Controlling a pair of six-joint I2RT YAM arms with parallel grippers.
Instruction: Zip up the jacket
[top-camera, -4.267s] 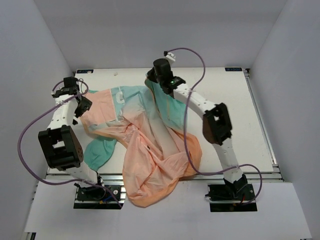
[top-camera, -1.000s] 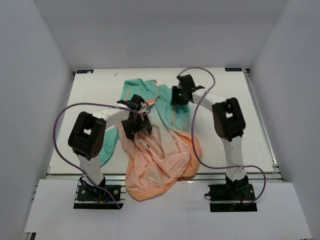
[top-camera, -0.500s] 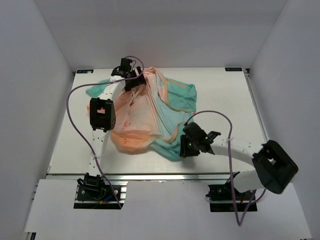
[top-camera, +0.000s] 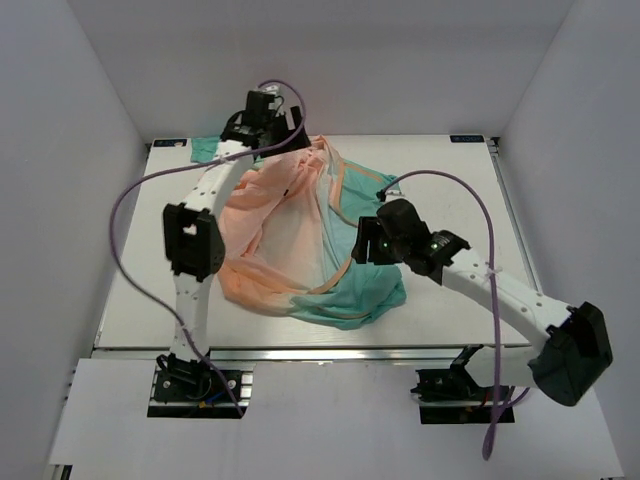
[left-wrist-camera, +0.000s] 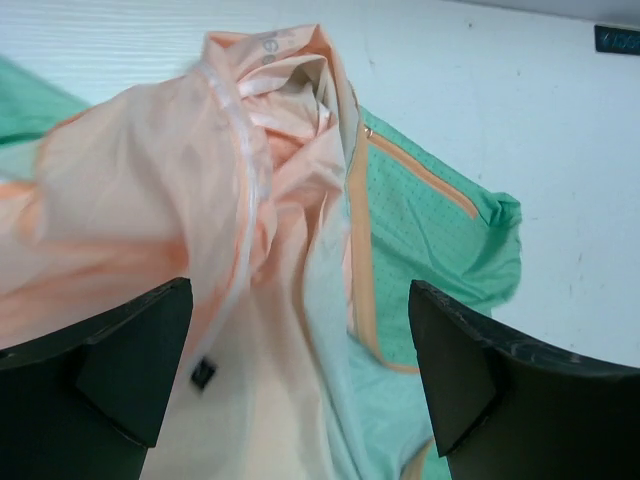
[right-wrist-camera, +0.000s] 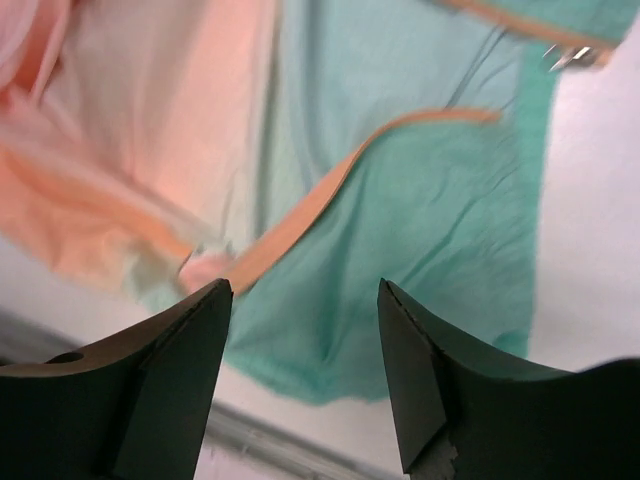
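Observation:
The jacket lies crumpled on the white table, peach on the left and teal at the front right. Its orange zipper tape curves through the middle. My left gripper hangs open over the jacket's far end. In the left wrist view this gripper holds nothing; below it are peach fabric and the orange zipper tape. My right gripper is open above the teal part. In the right wrist view this gripper is empty over teal cloth, with a zipper strip and a metal zipper piece.
White walls close in the table on three sides. An aluminium rail runs along the front edge. Purple cables loop from both arms. A teal sleeve end pokes out at the back left corner.
My right gripper has moved from the table's back toward the jacket's middle and its jaws have widened. The jacket has shifted, with teal now at the front right. My left gripper stays at the back.

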